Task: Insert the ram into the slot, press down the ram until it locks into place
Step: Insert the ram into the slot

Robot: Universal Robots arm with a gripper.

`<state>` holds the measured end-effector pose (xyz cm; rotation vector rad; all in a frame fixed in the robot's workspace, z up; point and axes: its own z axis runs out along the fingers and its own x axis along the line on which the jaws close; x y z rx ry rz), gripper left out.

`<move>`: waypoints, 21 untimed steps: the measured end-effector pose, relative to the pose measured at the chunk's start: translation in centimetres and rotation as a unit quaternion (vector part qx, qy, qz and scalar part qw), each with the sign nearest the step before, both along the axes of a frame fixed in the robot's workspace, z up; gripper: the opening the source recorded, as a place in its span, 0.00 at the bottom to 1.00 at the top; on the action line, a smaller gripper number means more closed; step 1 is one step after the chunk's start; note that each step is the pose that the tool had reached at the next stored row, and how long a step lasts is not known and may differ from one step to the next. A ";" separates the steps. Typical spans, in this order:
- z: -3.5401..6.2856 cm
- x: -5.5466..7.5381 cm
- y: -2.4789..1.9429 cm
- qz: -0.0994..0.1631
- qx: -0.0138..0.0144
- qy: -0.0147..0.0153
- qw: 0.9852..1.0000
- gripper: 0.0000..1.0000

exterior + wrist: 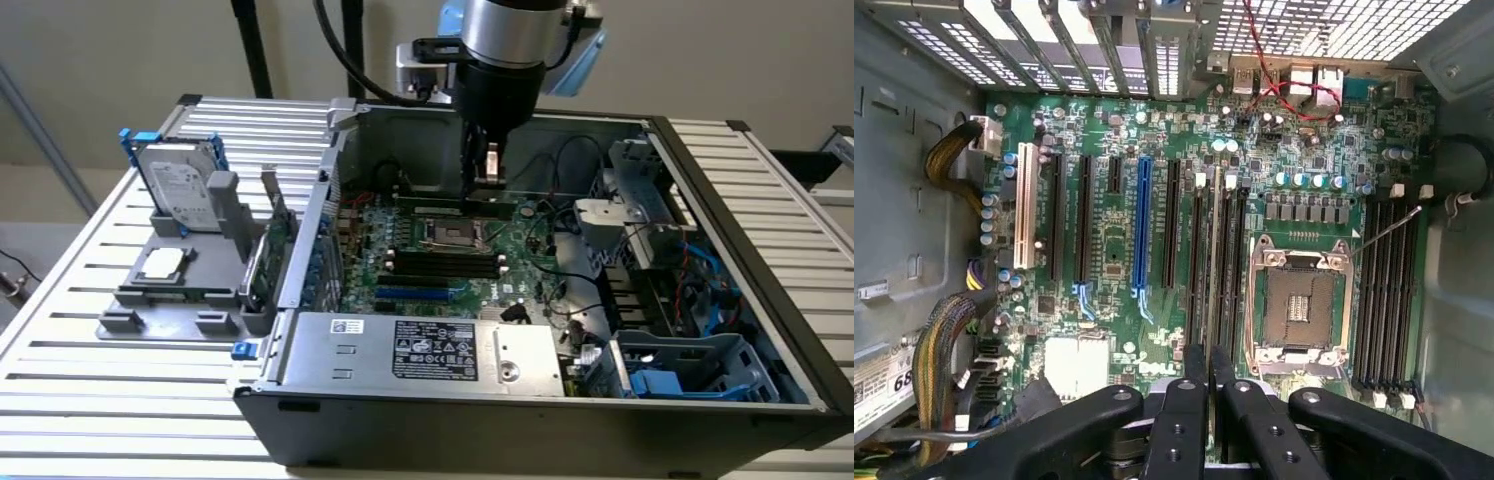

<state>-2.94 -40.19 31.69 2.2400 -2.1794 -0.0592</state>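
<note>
Ram [451, 207] [1211, 262] held edge-up just above the slot [1210, 196], in the bank just beside the CPU socket [1299, 305], far side of the board in the exterior view. Claw [489, 180] [1209, 355] clenched on the ram's top edge, fingers nearly together. Open case [400, 420] sits on slatted surface [80, 400].

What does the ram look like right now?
The ram is a long, thin green stick, turned on edge and lying level. The hand is shut on its middle from above. It is lined up along the black slots, next to the silver socket. It is not pushed in yet.
</note>
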 end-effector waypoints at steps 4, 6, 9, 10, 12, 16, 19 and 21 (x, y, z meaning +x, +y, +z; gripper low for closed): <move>-1.24 0.0 0.00 0.001 0.000 0.000 1.000 0.13; -2.19 0.0 0.00 0.004 0.000 0.000 1.000 0.13; -2.74 0.0 0.00 0.005 0.000 0.000 1.000 0.13; -2.92 0.0 0.00 0.006 0.000 0.000 1.000 0.13; -3.29 0.0 0.00 0.007 0.000 0.000 1.000 0.13; -4.02 0.0 0.00 0.007 0.000 0.000 1.000 0.13; -4.56 0.0 0.00 0.007 0.000 0.000 1.000 0.13; -4.92 0.0 0.00 0.007 0.000 0.000 1.000 0.13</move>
